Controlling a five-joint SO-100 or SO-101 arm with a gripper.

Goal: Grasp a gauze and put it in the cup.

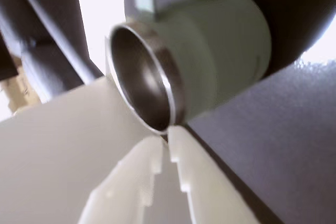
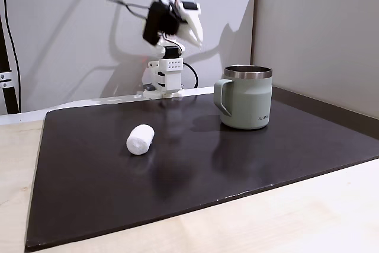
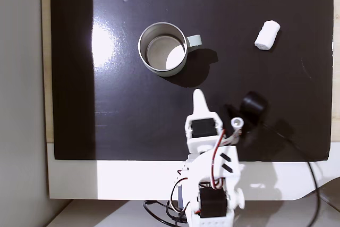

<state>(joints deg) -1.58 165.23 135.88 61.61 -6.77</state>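
Observation:
The gauze [image 2: 140,139] is a small white roll lying on its side on the dark mat, left of the cup in a fixed view; from above, the gauze [image 3: 267,35] sits at the upper right. The sage-green cup [image 2: 246,105] stands upright and empty, with its steel rim [image 3: 140,51] catching the light. My gripper [image 2: 198,38] hangs high at the back of the mat, shut with nothing in it, far from the gauze. From above, the gripper [image 3: 198,94] points toward the cup. In the wrist view the cup [image 1: 226,51] fills the top, just beyond the closed gripper [image 1: 168,134].
The dark mat [image 2: 195,170] lies on a light wooden table [image 2: 308,211]. The arm's base [image 3: 212,200] stands on a white board at the mat's back edge, with cables trailing off. Walls rise close behind and to the right of the mat.

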